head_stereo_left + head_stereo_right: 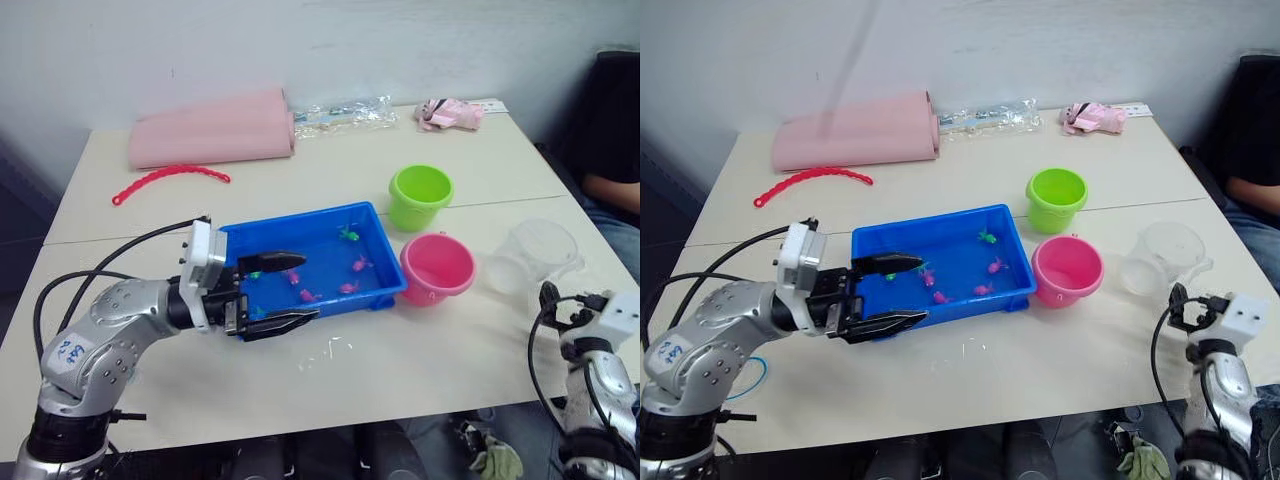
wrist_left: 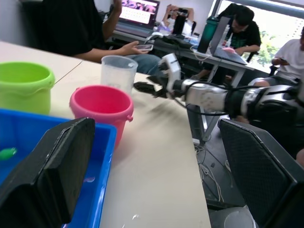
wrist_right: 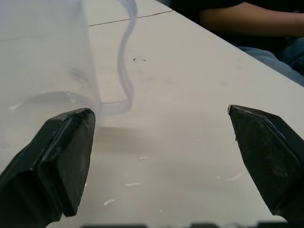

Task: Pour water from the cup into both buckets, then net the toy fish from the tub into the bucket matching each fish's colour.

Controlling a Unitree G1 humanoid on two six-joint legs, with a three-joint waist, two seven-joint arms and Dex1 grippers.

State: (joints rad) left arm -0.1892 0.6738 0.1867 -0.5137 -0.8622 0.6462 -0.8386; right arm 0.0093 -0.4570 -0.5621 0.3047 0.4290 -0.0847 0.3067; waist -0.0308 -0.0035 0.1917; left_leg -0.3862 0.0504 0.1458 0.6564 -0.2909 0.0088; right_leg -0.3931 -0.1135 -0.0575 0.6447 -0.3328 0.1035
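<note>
Cup (image 1: 535,255) stood upright on the table (image 1: 330,170) near your right edge, just right of the pink bucket (image 1: 437,268) and apart from it. It was clear, thin-walled plastic, so you could expect it to be light, slick and easy to squash or tip; I couldn't tell how much water it held. A hold low across the wall, below the wide rim, looked safest, with the lip turned toward the buckets.

Your right gripper (image 3: 161,137) sat low on the table just short of the cup, its jaws spread wide and holding nothing, one pad (image 3: 69,156) close beside the wall. Your left gripper (image 1: 285,292) hovered over the near-left corner of the tub (image 1: 310,232), also wide and holding nothing.

Room was tight on the right: the table edge ran close behind the cup, and a person's arm (image 1: 608,188) rested just beyond it. The green bucket (image 1: 420,196) stood behind the pink one, near it. Fish (image 1: 350,235) lay scattered in the tub.
</note>
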